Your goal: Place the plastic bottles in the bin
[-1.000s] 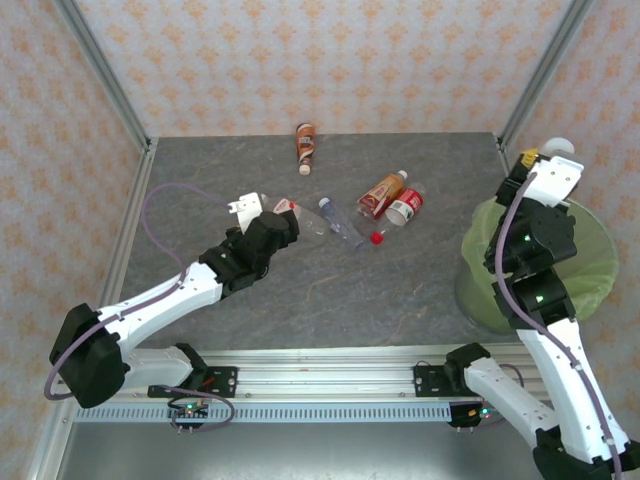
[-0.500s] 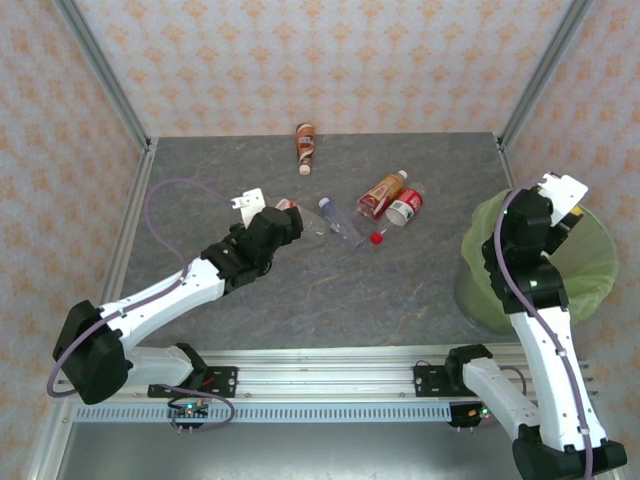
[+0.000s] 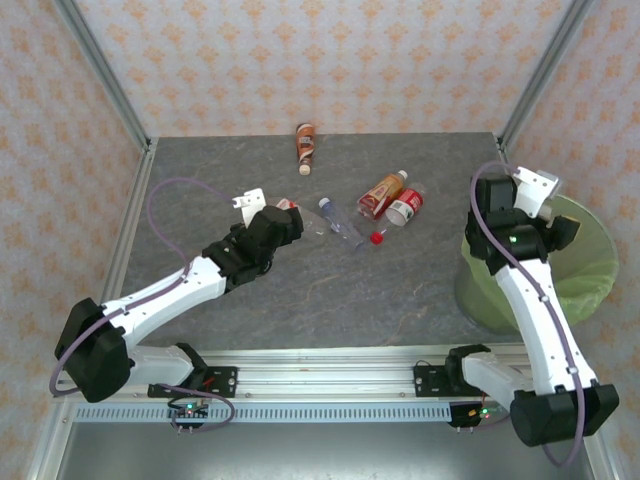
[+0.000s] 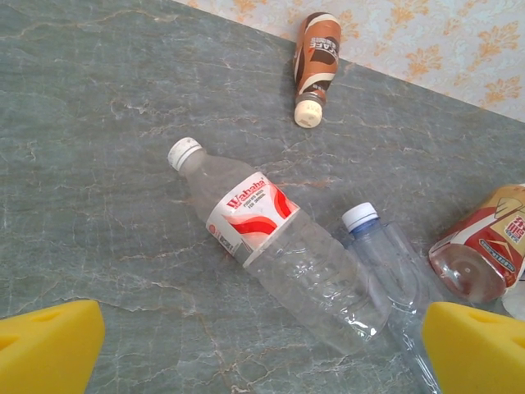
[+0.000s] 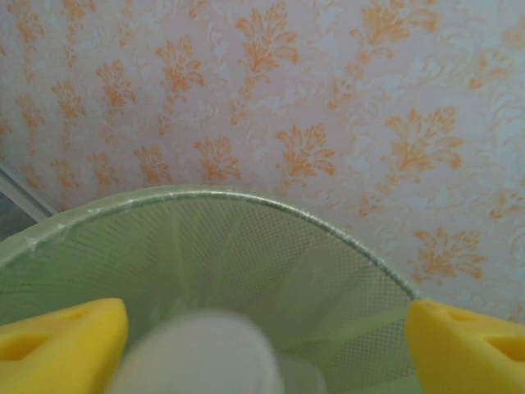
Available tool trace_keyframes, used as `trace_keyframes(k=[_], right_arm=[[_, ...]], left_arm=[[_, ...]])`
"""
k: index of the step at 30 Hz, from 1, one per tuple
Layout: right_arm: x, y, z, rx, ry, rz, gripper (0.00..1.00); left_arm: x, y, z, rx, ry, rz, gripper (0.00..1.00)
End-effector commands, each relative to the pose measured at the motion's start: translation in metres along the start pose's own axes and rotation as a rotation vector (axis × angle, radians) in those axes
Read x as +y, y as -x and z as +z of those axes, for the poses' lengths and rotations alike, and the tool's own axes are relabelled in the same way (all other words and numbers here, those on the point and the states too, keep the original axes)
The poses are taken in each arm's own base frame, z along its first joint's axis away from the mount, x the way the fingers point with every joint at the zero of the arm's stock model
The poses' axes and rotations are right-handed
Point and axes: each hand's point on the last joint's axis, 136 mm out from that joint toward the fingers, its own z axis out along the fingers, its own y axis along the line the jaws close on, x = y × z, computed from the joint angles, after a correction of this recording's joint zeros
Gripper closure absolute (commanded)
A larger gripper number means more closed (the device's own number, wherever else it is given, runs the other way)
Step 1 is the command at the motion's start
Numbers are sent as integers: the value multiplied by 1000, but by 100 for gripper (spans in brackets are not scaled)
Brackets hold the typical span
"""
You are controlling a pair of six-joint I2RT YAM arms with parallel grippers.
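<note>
Yellow pads [image 4: 49, 345] of the left gripper [image 4: 262, 351] stand fully apart and hold nothing. It hovers well above the middle of the grey table [image 3: 190, 170]. Just ahead of it lies the clear bottle [image 4: 275, 246], which has a white cap and a red-and-white label. It is on its side and slanted, with the cap toward the far left corner. A blue-necked bottle [image 4: 385, 258], also clear, lies close along its right side; I cannot tell whether they touch. The brown bottle [image 4: 317, 57] lies alone at the far edge. Right of the clear pair lie a red-labelled bottle [image 3: 383, 193] and, just beside it, a white-capped red one [image 3: 405, 207].

These look empty, so they are probably very light, thin-walled and springy, and smooth enough to roll or squirt out of a hard pinch. The best hold is likely across the body at the label band, with the jaws square to the bottle's length and closed gently. The neck is stiffer but narrow.

The right gripper [image 5: 262, 345] is poised above the bin [image 5: 246, 201], which stands at the table's right edge. Its pads are spread wide. A blurred pale shape [image 5: 197, 353] sits between them, near the left pad and clear of the right one, so nothing is clamped. It is probably a bottle dropping into the green liner.
</note>
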Motion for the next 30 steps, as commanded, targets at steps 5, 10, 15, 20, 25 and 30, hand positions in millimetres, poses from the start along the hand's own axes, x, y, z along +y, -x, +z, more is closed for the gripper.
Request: trace_keyframes(k=[5,10,15,20,25,30], right_arm=[[1,9,-5,50,63,10,1],[13,18,-10,46,174,68,1],[16,30,-13,26,179,91,1],[27,40,-23,-18,223,80,1],[44,60,-45,-87,294,76,1],[61,77,-74,-144,418,96,1]], left_arm=[[1,5,1,1,22,-25,0],[0,8,1,8,32,-48,0],[3,5,-1,3,19,-82,0],[4,6,-2,9,29,-59,0],[4,7,-2,-1,17,-77,0],[0,3,0,-5,-31,-113,0]])
